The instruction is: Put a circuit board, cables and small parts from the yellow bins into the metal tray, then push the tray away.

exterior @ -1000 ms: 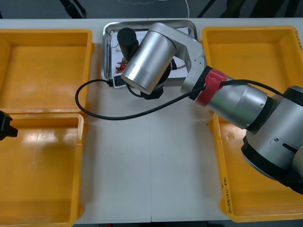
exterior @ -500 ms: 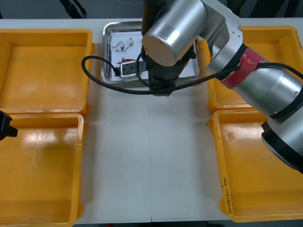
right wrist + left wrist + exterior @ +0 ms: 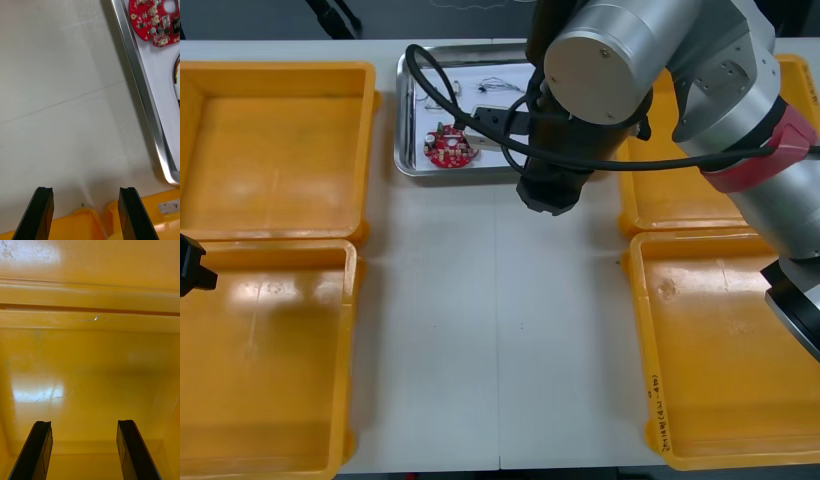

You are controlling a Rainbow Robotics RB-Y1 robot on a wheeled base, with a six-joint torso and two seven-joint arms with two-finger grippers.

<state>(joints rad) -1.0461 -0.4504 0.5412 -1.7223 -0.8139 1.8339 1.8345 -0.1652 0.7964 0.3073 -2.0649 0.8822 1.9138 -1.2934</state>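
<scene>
R hand [image 3: 85, 193] spread, empty, over counter [image 3: 500, 330], just off tray [image 3: 406, 168] rim at tray's 5 o'clock. Board [image 3: 448, 148] in tray, 7 o'clock part; thin cables [image 3: 498, 85] nr 12. Push comes next, I reckon.

Risks:
- Off-centre contact: tray spins, knocks R far bin [image 3: 655, 205] at its 3.
- Fingers ride over low rim, sweep board.
- My arm's black lead [image 3: 442, 95], lying across tray, snags.

L hand [image 3: 83, 425] spread, idle over L near bin [image 3: 270, 380], counter's 8.

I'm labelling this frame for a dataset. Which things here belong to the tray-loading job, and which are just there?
Job: metal tray; red circuit board and thin cable inside it; four yellow bins; right gripper, open above the table beside the tray's rim.
Just there: left gripper, open, parked over a left bin; the table itself.
</scene>
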